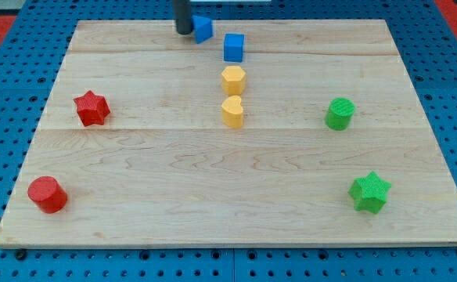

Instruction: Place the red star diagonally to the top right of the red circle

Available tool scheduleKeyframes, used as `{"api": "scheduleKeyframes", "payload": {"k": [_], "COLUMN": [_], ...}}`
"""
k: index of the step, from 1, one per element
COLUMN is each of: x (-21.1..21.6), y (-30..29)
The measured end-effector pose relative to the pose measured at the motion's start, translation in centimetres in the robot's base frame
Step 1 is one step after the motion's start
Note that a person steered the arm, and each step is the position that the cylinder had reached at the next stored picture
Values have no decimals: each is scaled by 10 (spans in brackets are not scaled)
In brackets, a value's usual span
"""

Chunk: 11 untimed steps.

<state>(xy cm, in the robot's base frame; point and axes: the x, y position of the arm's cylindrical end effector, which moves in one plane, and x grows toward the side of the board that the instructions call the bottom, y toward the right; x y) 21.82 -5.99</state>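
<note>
While no brand, label or writing can be read anywhere, the scene is otherwise clearly laid out on a pale wooden board resting on a blue pegboard surface. The dark rod is cut off by the view's top edge; only its lower part is seen, with my tip set at the board's top edge, touching or just beside a small blue block whose shape is hard to make out. No hand or jaws are carried, so no open or closed state can be told. A blue cube is seen just right of and below it. A yellow hexagonal block and a yellow heart-like block are lined up beneath. The red star block lies at the view's left, well apart from my tip. The red circle block is found near the bottom left corner, below and left of the star. A green cylinder and a green star are noted at the right.
</note>
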Motion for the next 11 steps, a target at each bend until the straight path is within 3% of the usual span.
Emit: {"api": "scheduleKeyframes", "payload": {"k": [2, 3, 4, 5, 6, 7, 8, 9, 11], "x": [0, 7, 86, 109, 166, 195, 196, 196, 223], "y": [54, -31, -47, -108, -131, -131, -151, -214, -244]}}
